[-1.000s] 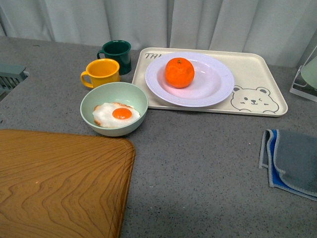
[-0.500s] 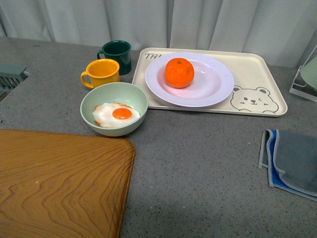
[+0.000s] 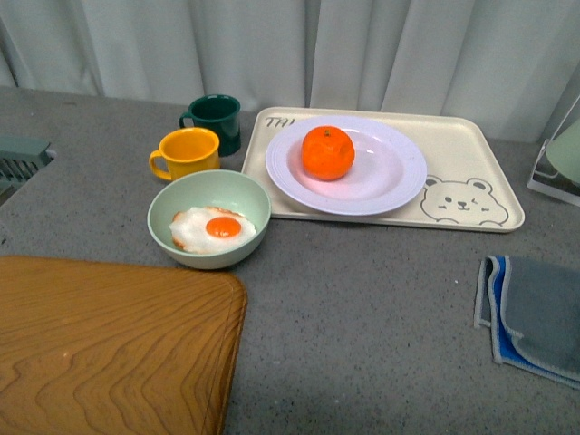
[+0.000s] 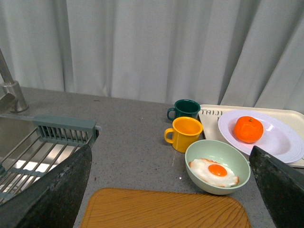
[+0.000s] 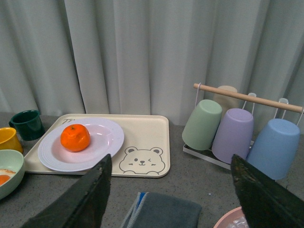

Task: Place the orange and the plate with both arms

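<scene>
The orange (image 3: 328, 152) lies on the white plate (image 3: 390, 168), left of its middle. The plate rests on the cream bear tray (image 3: 471, 181) at the back of the counter. Both also show in the left wrist view, the orange (image 4: 248, 129) on the plate (image 4: 278, 142), and in the right wrist view, the orange (image 5: 75, 137) on the plate (image 5: 102, 142). Neither arm shows in the front view. My left gripper (image 4: 173, 190) is open and empty, high above the wooden board. My right gripper (image 5: 173, 190) is open and empty, above the grey cloth.
A pale green bowl (image 3: 210, 190) with a fried egg stands in front of a yellow mug (image 3: 188, 151) and a dark green mug (image 3: 216, 118). A wooden board (image 3: 109, 344) lies front left, a grey cloth (image 3: 539, 313) at the right. A cup rack (image 5: 232, 128) stands right of the tray; a sink (image 4: 28, 156) lies far left.
The whole front view has shifted: everything on the counter now sits a little lower in the picture. The objects have not moved relative to each other.
</scene>
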`<state>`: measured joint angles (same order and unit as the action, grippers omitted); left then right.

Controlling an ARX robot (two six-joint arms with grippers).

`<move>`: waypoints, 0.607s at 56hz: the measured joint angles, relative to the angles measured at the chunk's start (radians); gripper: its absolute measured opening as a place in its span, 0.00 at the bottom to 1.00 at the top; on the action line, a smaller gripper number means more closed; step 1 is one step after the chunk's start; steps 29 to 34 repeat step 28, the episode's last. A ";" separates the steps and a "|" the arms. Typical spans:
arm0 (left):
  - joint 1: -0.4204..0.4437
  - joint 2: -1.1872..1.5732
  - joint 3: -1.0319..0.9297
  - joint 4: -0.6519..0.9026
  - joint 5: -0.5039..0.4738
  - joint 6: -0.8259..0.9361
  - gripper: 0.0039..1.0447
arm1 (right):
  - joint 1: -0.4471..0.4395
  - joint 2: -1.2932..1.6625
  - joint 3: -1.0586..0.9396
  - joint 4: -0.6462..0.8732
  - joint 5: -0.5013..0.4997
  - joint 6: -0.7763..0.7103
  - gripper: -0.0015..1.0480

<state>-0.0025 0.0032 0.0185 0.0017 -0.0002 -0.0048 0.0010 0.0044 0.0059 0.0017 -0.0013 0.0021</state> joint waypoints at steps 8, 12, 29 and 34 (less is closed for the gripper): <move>0.000 0.000 0.000 0.000 0.000 0.000 0.94 | 0.000 0.000 0.000 0.000 0.000 0.001 0.93; 0.000 0.000 0.000 0.000 0.000 0.000 0.94 | 0.000 0.000 0.000 0.000 0.000 0.001 0.90; 0.000 0.000 0.000 0.000 0.000 0.000 0.94 | 0.000 0.000 0.000 0.000 0.000 0.001 0.91; 0.000 0.000 0.000 0.000 0.000 0.000 0.94 | 0.000 0.000 0.000 0.000 0.000 0.001 0.91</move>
